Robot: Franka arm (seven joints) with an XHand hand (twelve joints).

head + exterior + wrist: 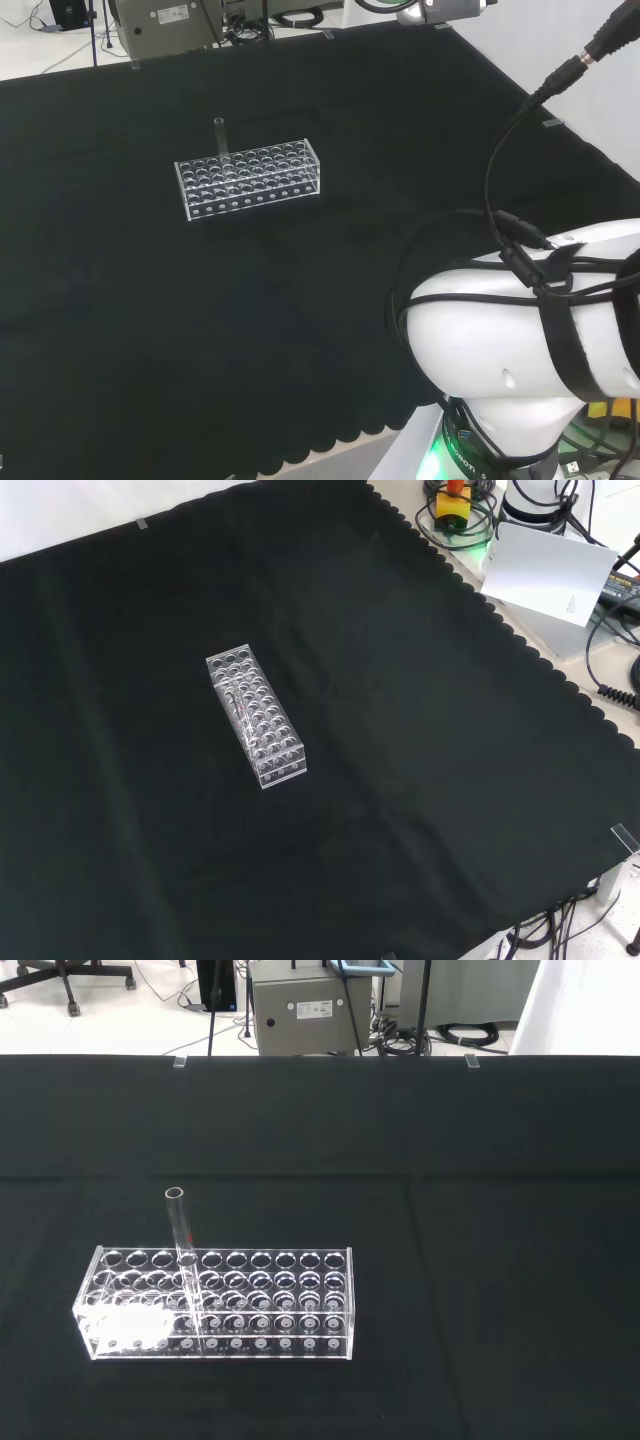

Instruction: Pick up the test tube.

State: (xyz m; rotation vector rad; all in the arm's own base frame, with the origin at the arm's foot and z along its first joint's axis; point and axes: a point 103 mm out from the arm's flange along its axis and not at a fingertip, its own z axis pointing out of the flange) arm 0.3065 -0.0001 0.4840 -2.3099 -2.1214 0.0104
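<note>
A clear test tube stands upright, open mouth up, long axis vertical, held so by a hole near one end of a clear rack. In the head view it rises in the upper left, on the rack's far side. The rack sits alone mid-counter. The hand is not holding the tube; whether it is open or closed I cannot tell.

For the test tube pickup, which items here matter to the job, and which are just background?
Part of the job:
- test tube, upright in the rack, near one end
- clear rack that holds it

Just lying about:
- black cloth covering the bench
- grey machine beyond the cloth's far edge
- white card off the cloth's corner in the front view
</note>
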